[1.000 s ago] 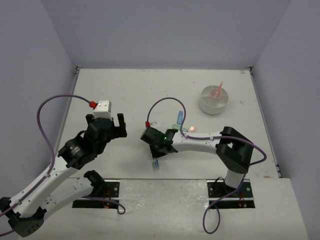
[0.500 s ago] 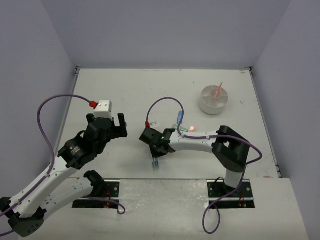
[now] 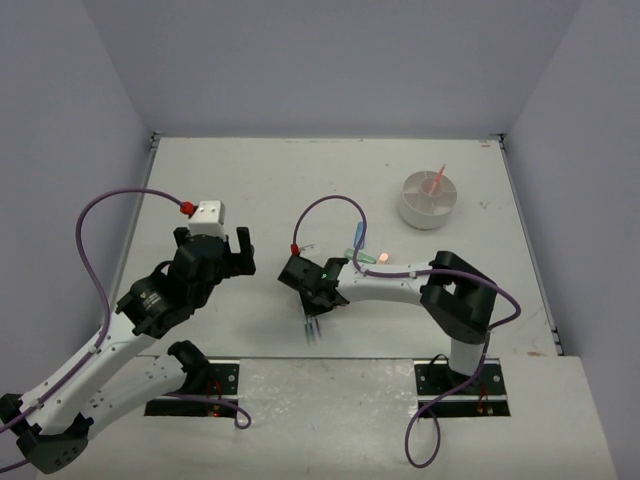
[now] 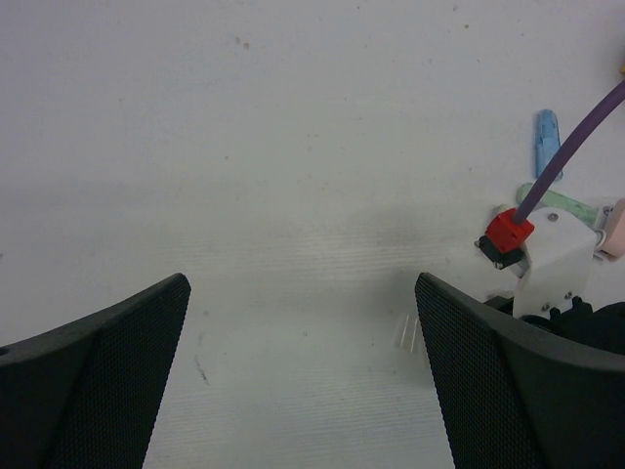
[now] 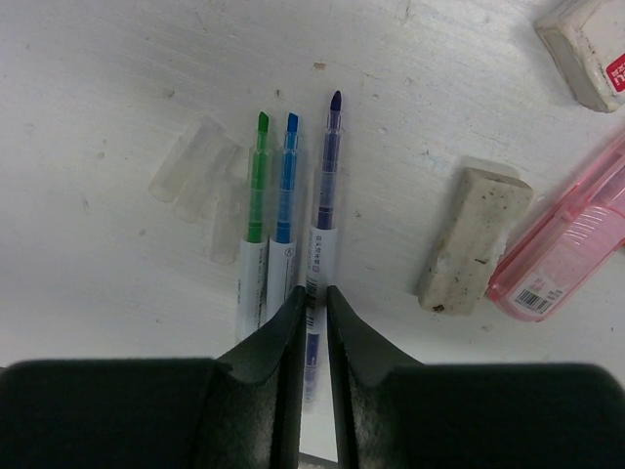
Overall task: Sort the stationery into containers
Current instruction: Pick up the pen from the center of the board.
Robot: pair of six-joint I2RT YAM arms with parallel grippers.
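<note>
On the white tabletop (image 5: 117, 59), right gripper (image 5: 313, 293) pinches a purple-tipped clear pen (image 5: 326, 195) lengthwise, tip pointing away from it; left gripper (image 4: 301, 283) gapes wide.

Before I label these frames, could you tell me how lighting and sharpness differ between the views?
Top external: even soft light, stationery tiny. Left wrist: table pale, low contrast. Right wrist: purple pen sharp, right gripper a dark silhouette.

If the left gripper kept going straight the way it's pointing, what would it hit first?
The left gripper would probably meet only bare table; nothing lies between its open fingers. The right arm's wrist sits off to the side.
</note>
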